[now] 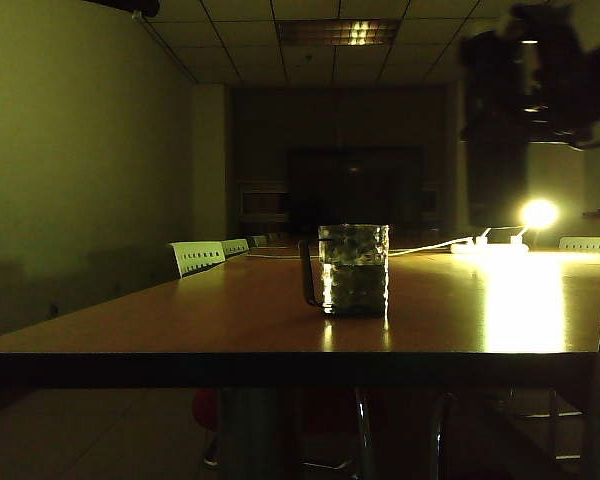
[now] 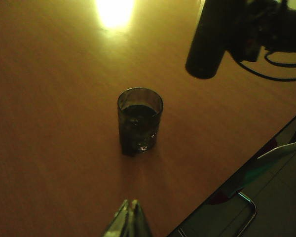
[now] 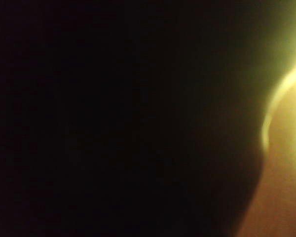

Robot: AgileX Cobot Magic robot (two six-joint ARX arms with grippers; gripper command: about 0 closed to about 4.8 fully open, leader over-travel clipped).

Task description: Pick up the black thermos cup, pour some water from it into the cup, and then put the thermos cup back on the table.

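Closest to the exterior camera runs the dark front edge of the table (image 1: 180, 355), and at mid-frame on it stands the cup (image 1: 353, 270), upright, its loop handle to the picture's left and liquid already partway up its walls. At upper right the right gripper (image 1: 525, 95) holds the thermos (image 1: 497, 165) clear of the tabletop, its base well above the wood and off to the right of the cup. The left wrist view shows the same: the thermos (image 2: 207, 42) hangs in the air at upper right, upright, apart from the cup (image 2: 140, 120) at centre. The jaws stand fairly wide around the dark body, which appears clamped, though the right wrist view is nearly black, filled by what is probably the thermos wall. The left gripper (image 2: 130, 219) sits at the bottom edge of its own view, fingertips together, empty.

Judging by the water in the cup, the set-down is the step in hand. Doing it well means keeping the thermos upright, lowering it onto bare wood well to the right of the cup, and releasing only once the base rests flat.
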